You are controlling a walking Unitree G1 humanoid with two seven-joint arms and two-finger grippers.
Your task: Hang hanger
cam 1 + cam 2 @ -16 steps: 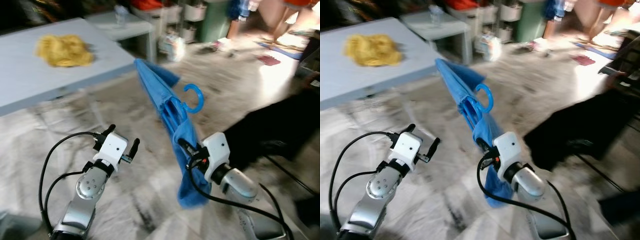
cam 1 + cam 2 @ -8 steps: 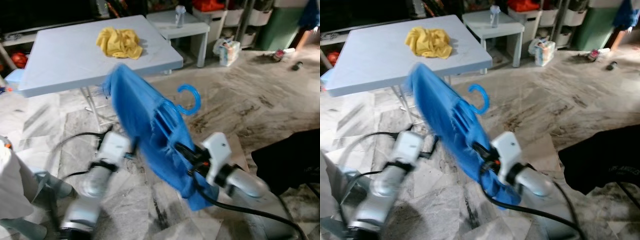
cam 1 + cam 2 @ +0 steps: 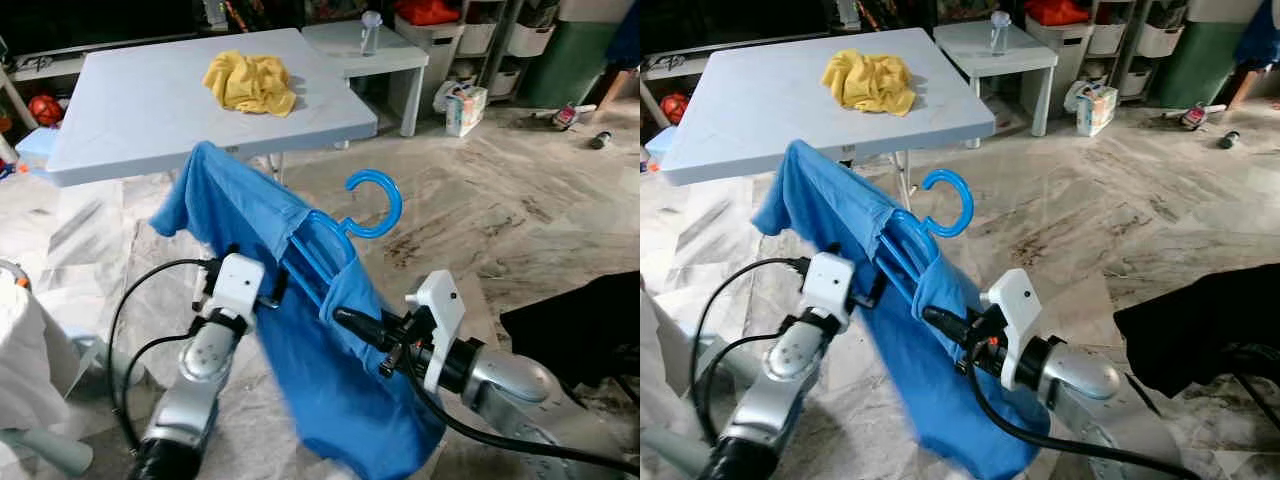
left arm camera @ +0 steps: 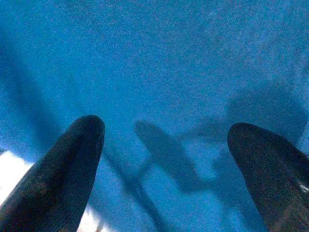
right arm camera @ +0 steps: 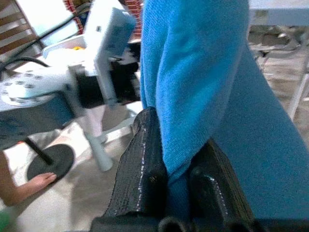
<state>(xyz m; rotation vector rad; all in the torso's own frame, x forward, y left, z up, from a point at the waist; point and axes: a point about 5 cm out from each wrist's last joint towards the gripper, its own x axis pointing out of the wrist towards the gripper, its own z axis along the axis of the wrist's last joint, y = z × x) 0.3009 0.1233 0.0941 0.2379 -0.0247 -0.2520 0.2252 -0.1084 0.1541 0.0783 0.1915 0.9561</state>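
**Left eye view: one blue hanger, one blue shirt, one gripper on it**

Left eye view shows a single blue hanger draped with one blue shirt, held up in front of the robot above the marble floor. The right gripper pinches the shirt and the hanger beneath it just below the hook; its wrist camera shows both black fingers clamped tight on a fold of cloth. The left gripper is close to the shirt's other side, fingers spread wide (its own camera shows the two fingertips well apart, blue cloth right before them).

Behind stand two tables: a large grey one carrying one crumpled yellow cloth, and a small white one with one bottle. One small carton sits on the floor; its printing is too small to read. One black garment lies to the right.
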